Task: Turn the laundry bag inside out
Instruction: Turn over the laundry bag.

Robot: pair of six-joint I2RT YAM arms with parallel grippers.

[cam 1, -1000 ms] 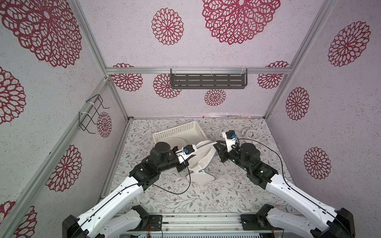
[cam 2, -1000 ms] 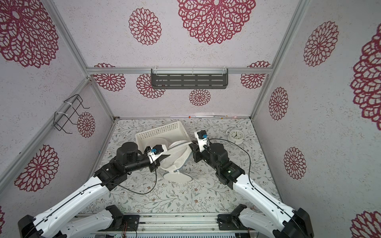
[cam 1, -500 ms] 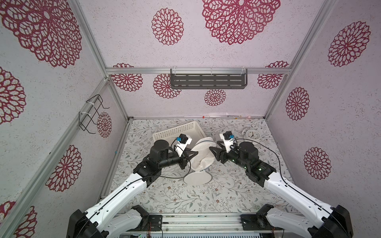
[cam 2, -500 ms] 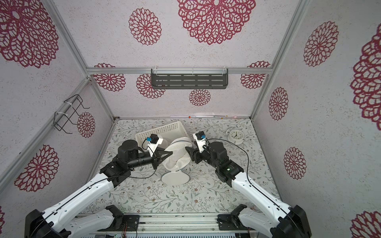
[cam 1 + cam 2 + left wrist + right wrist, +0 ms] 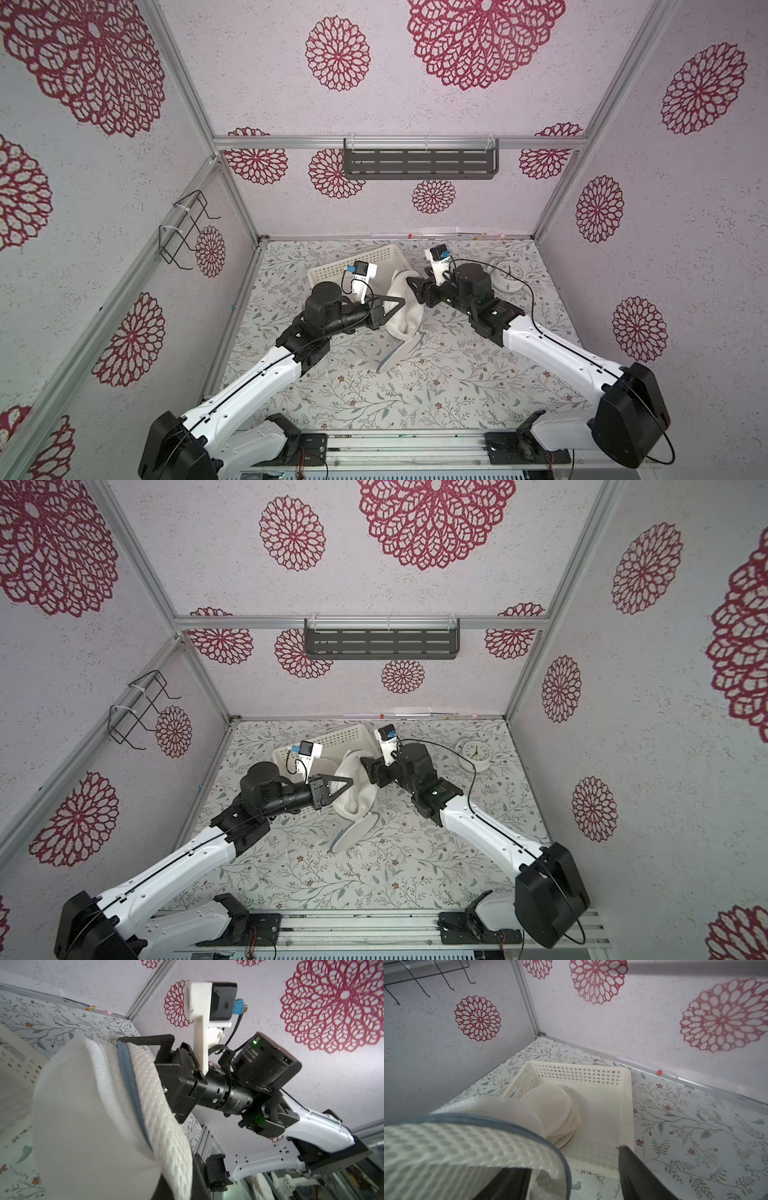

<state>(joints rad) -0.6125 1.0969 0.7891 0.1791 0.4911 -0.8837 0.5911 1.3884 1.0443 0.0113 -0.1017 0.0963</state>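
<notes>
The laundry bag (image 5: 402, 309) is white mesh with grey-blue trim and hangs between my two arms in both top views. Its round flap (image 5: 397, 355) droops above the table. My left gripper (image 5: 397, 300) is shut on the bag's rim; in the left wrist view the mesh (image 5: 158, 1109) drapes over the jaws and hides most of them. My right gripper (image 5: 417, 286) stands open at the bag's far side. In the right wrist view one of its fingers (image 5: 508, 1184) shows through the mesh (image 5: 456, 1147) and the other finger (image 5: 639, 1176) is bare.
A white perforated basket (image 5: 374, 255) sits just behind the bag and holds folded mesh bags (image 5: 556, 1109). A white clock (image 5: 509, 276) lies at the back right. A dark shelf (image 5: 419, 164) hangs on the back wall and a wire rack (image 5: 187, 228) on the left wall.
My right gripper's jaws have spread apart and let go of the bag's rim. The left gripper still holds the bag up off the table and stays shut on it.
</notes>
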